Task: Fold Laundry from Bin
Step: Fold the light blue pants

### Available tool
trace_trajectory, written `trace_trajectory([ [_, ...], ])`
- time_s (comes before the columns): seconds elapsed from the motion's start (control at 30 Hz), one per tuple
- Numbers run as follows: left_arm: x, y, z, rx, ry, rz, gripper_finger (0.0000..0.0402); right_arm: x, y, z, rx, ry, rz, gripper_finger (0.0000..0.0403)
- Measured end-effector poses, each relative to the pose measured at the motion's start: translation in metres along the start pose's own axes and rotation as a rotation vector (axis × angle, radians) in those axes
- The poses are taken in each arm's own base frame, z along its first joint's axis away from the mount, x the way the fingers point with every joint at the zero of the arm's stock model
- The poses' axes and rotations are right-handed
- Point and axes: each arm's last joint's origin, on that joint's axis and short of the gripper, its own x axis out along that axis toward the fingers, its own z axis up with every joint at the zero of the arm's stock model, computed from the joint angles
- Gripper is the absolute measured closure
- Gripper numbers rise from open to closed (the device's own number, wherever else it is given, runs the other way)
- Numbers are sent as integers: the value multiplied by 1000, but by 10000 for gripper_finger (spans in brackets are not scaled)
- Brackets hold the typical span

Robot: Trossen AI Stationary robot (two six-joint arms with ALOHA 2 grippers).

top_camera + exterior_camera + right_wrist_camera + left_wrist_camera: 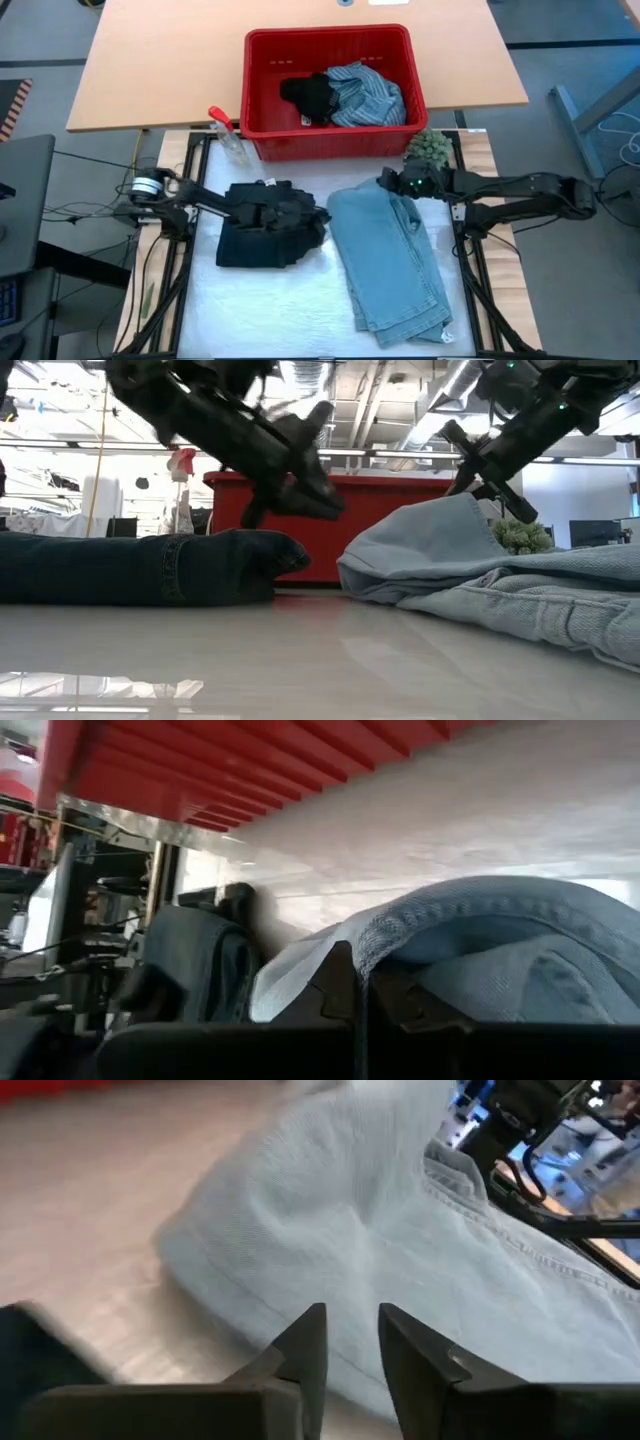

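Two garments lie at the frame's centre: light blue jeans (395, 255) folded lengthwise and a folded dark navy piece (262, 238). The right gripper (385, 181) pinches the jeans' top edge; the left gripper (322, 216) hovers slightly parted, empty.

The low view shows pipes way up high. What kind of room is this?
Probably a workshop or robot lab, not a home. Bare ducts and pipes run across the ceiling, cables trail off the metal-framed table, and a red bin holds laundry for the arms.

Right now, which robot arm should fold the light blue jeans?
Probably the right. Its end effector is shut on the jeans at their top edge, lifting it. The left end effector hangs over the dark navy piece, holding nothing.
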Motion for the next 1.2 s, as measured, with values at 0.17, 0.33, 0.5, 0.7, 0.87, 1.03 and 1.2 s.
trace_trajectory([
  [0.17, 21, -4, 18, 142, -4, -5, 256, -5, 1, 3, -34, 11, 22, 373],
  [0.33, 31, -9, 58, 344, -4, 47, 186, -13, 3, 7, -177, 90, 107, 329],
  [0.5, 54, 7, 89, 411, 127, 31, 152, -30, 2, 17, -279, 56, 152, 285],
  [0.7, 88, 29, 108, 468, 233, -148, 150, -49, -6, 25, -302, 26, 133, 233],
  [0.87, 108, 51, 100, 494, 366, -198, 150, -66, -2, 18, -315, 103, 256, 198],
  [1.03, 123, 68, 92, 475, 408, -188, 150, -82, 4, -1, -342, 233, 378, 185],
  [1.2, 143, 69, 78, 405, 456, -241, 150, -98, 13, -30, -479, 475, 577, 184],
])
